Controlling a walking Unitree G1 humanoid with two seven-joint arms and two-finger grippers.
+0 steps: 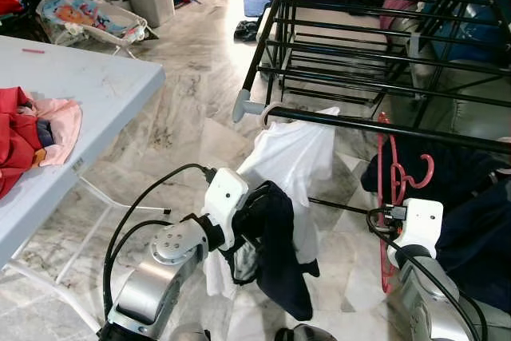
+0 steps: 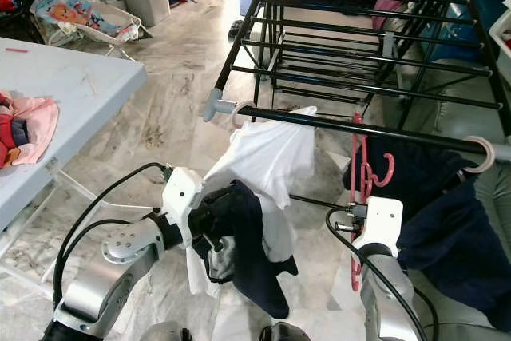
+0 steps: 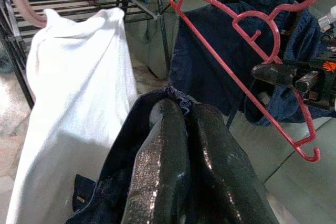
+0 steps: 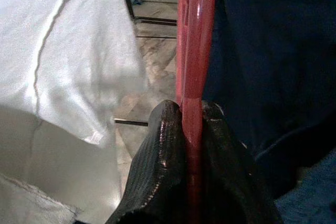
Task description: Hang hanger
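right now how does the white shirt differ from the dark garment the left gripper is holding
The white shirt hangs from the drying rack's front rail; the dark navy garment hangs from the left gripper, not on any rail. The white shirt spreads wide and fairly flat; the dark navy garment is bunched and crumpled. Both droop limply, side by side.

Black drying rack (image 1: 383, 77) w/ white shirt (image 1: 291, 157), navy garment (image 2: 447, 221); marble floor (image 1: 184, 117).
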